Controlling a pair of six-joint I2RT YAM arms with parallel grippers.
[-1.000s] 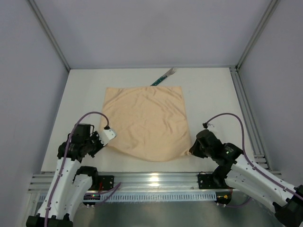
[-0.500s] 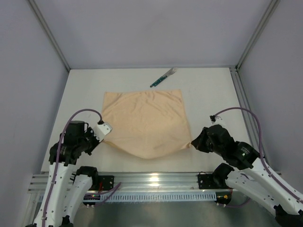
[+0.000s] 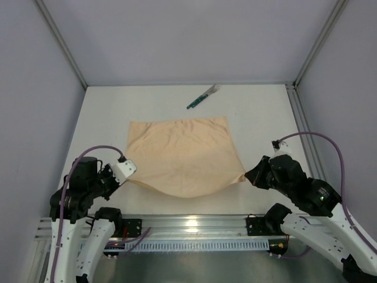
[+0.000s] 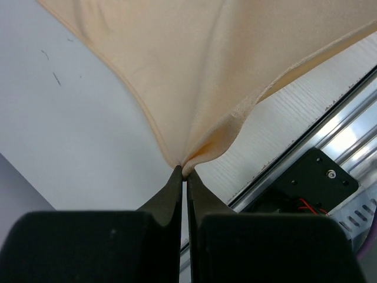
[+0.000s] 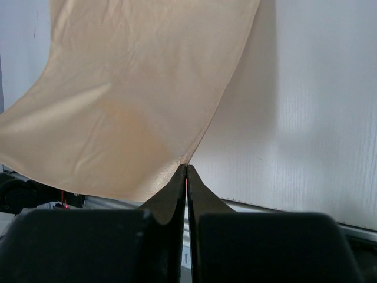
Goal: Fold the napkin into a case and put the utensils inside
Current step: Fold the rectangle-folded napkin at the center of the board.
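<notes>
The peach-tan napkin (image 3: 182,153) lies spread on the white table, its near edge lifted and sagging between the two arms. My left gripper (image 3: 126,178) is shut on the napkin's near left corner (image 4: 184,166). My right gripper (image 3: 246,177) is shut on the near right corner (image 5: 186,162). The utensils (image 3: 202,96), dark green handles with pale ends, lie as a slim bundle on the table beyond the napkin's far edge. No folded case shows.
The white table (image 3: 265,112) is bordered by grey walls and metal frame posts. An aluminium rail (image 3: 188,223) runs along the near edge, with a black bracket (image 4: 312,180) under the left gripper.
Both arms have risen, lifting the napkin by its near corners. Its far edge has slid away from the utensils.
</notes>
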